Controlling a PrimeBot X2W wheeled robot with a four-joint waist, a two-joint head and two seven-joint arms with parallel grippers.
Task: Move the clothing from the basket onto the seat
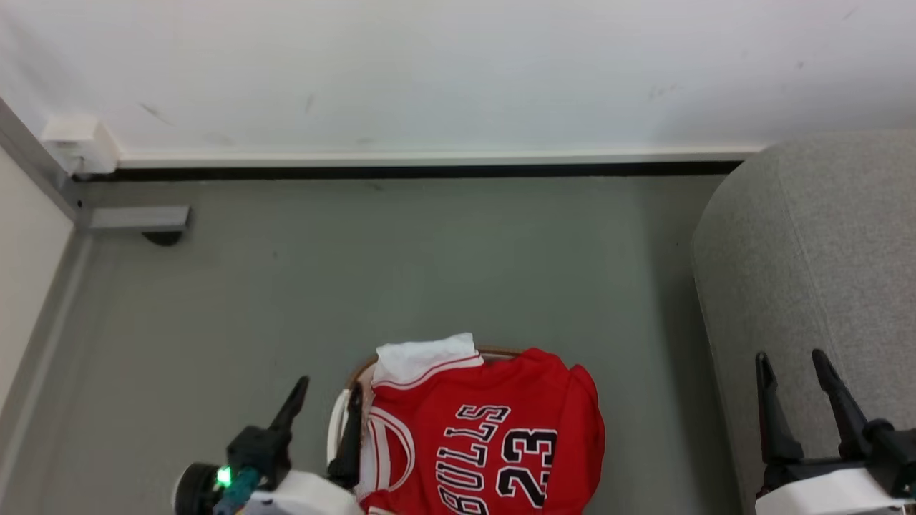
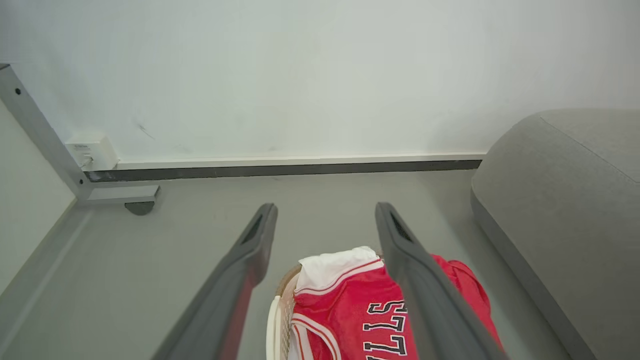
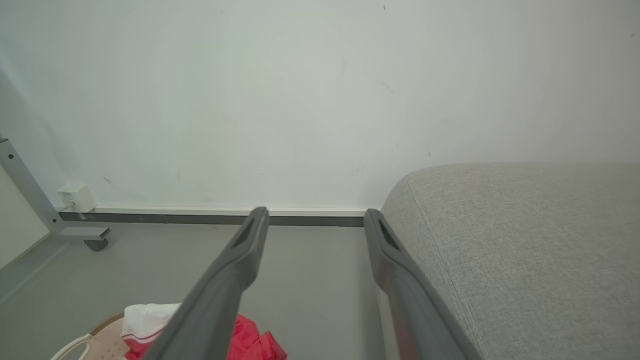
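The red "BULLS 23" jersey (image 1: 479, 429) lies heaped over the cream basket (image 1: 335, 429), hiding most of it; a white panel sticks up at its far end. My left gripper (image 1: 329, 386) stands open and empty at the basket's left rim, one finger on each side of it. In the left wrist view the jersey (image 2: 350, 310) and basket (image 2: 277, 310) lie below the open left gripper (image 2: 326, 207). My right gripper (image 1: 789, 357) is open and empty over the grey sofa (image 1: 809, 286). The right wrist view shows the open right gripper (image 3: 316, 214), the sofa (image 3: 525, 240) and the jersey (image 3: 250, 342).
A white wall with a dark baseboard (image 1: 429, 172) runs across the back. A white box (image 1: 79, 139) sits at the left corner above a grey frame foot with a caster (image 1: 161, 229). Bare grey floor (image 1: 429, 272) lies between basket, wall and sofa.
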